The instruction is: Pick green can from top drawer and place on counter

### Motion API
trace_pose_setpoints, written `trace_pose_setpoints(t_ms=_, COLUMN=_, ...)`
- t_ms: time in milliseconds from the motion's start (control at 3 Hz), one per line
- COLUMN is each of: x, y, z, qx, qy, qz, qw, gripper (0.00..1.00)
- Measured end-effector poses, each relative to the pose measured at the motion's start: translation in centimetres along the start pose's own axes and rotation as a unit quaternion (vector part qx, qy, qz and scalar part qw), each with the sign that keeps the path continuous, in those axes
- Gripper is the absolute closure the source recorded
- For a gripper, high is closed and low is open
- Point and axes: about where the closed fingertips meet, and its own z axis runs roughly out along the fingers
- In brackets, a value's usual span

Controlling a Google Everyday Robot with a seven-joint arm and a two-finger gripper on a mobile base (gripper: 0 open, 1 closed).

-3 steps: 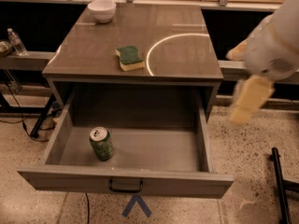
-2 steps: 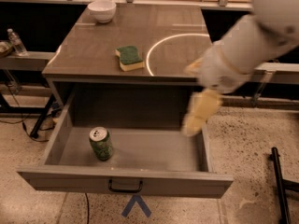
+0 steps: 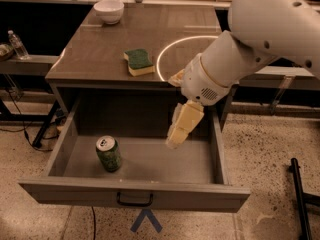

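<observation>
The big grey surface (image 3: 100, 54) on top of the cabinet is where the can has to end up. It has lots of bare room near the thin white line (image 3: 161, 64), so there is a good spot to put the can down.

The robot's fat white arm (image 3: 250, 44) reaches in from the right side and bends down over the drawer.

The top drawer (image 3: 75, 196) is pulled all the way out, so the inside can be seen and reached from above.

The claw (image 3: 175, 140) hangs at the end of the arm and points down into the middle of the drawer. It is up in the air and holds nothing. It is spread wide. It is to the right of the can and apart from it, so I think it needs to slide left and go lower.

A white bowl (image 3: 109, 10) sits at the back of the surface.

A green and yellow sponge (image 3: 139, 62) lies near the middle, just beside the white line.

The green can (image 3: 109, 154) stands up on the drawer floor, on the left side near the front.
</observation>
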Motion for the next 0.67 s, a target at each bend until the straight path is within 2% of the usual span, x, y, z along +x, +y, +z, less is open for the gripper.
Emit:
trace_pose_setpoints(t_ms=333, x=0.2, y=-0.3, z=1.6, qx=0.005, qy=-0.014, qz=0.012, qw=0.9998, gripper=0.00)
trace_pose_setpoints(t_ms=667, x=1.4, y=-2.1, z=8.3, qx=0.017, qy=-0.073, qz=0.047, qw=0.9960, gripper=0.00)
